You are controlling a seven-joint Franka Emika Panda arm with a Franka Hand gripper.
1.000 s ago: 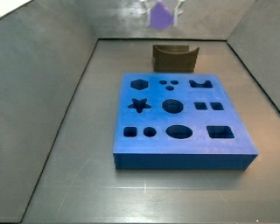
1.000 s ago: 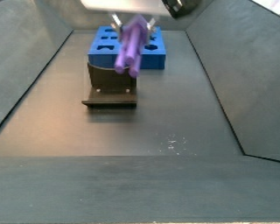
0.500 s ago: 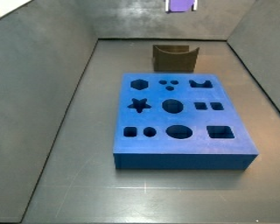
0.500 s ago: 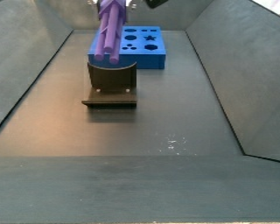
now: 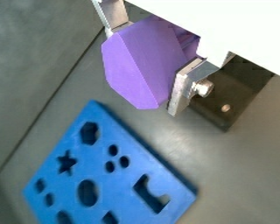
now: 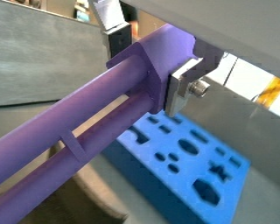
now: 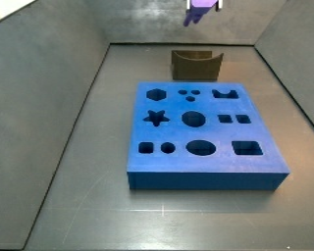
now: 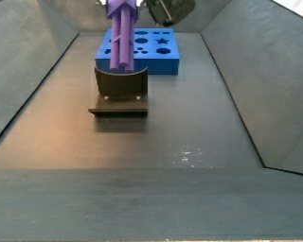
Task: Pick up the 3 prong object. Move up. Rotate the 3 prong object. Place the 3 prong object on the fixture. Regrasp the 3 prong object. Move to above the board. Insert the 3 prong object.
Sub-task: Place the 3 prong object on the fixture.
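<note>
The 3 prong object [image 8: 121, 38] is a long light-purple peg hanging nearly upright. My gripper [image 5: 146, 57] is shut on its upper end, with a silver finger [image 5: 185, 82] on each side. In a wrist view the peg [image 6: 95, 131] runs out long from the gripper [image 6: 149, 57]. Its lower end hangs above the notched top of the dark fixture [image 8: 121, 87]; they do not touch. The blue board [image 7: 206, 132] with shaped cutouts lies flat beside the fixture [image 7: 195, 65]. Only the peg's tip [image 7: 199, 12] shows at the top edge of that side view.
Grey walls slope up around the dark floor [image 8: 154, 142] on all sides. The board [image 8: 148, 52] lies just behind the fixture in a side view. Both the board [image 5: 101, 179] and the fixture [image 5: 230, 96] show below the gripper in a wrist view.
The peg has swung from tilted to nearly upright over the fixture. It first rose, then came down slightly in the last half second. The gripper stays shut on it.
</note>
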